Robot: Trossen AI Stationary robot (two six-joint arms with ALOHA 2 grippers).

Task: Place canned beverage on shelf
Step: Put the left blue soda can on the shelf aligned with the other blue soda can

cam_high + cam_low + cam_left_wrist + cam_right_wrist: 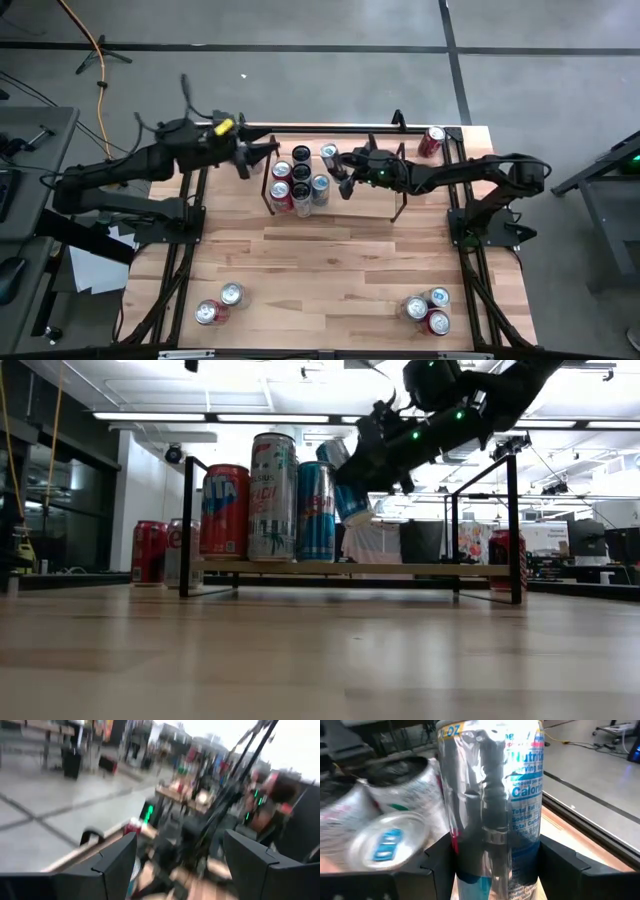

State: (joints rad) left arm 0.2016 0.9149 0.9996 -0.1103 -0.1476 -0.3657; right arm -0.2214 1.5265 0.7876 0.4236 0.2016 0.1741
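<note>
The right gripper (pixel 492 862) is closed on a silver-and-blue can (pixel 492 805), which is held tilted above the shelf (pixel 400 568), just beside the cans already standing there. The left gripper (pixel 262 157) is seen with its fingers apart and nothing between them, held over the shelf's left end.

Risks noted:
- The held can is carried at a lean in the low view. If it is released so, it is judged likely to tip or roll on the shelf.
- The standing cluster (pixel 300 180) is packed close. A nudge from the held can or from the right gripper's fingers is judged enough to topple the tall can (pixel 272 497) or its neighbours, the red can (pixel 226 510) and the blue can (pixel 316 511).
- The shelf's upright rods (pixel 514 525) stand close to the right arm's path; a brush against them could shift the whole rack.

Surroundings, from near to far:
- Two cans (pixel 220 303) are found at the table's near left corner, and three (pixel 428 309) at its near right corner, well apart from the work.
- Bare wooden table (pixel 330 270) lies between these and the shelf.
- A lone red can (pixel 433 140) lies at the far right corner, beyond the shelf.
- Further cans (pixel 160 552) are visible behind the shelf's left end in the low view.
</note>
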